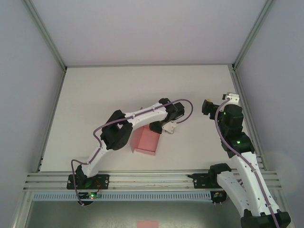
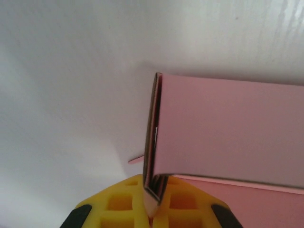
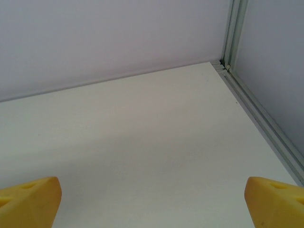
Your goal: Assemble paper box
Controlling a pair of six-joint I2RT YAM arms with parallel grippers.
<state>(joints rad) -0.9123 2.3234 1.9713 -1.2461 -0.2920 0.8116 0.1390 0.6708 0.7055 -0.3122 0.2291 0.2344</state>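
Top external: paper box (image 1: 146, 141), white table (image 1: 95, 95), seemingly aluminium-framed grey walls (image 1: 142, 28).

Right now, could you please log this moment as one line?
left end effector: shut on paper box edge | right end effector: open, empty

matt pink card paper box (image 2: 228, 128) on smooth white table (image 1: 118, 90)

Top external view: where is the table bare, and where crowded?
Bare: the far strip of the table along the back wall, the left part beside the left arm, and the gap between the paper box and the open right gripper. Crowded: the middle, where the left gripper pinches the box.
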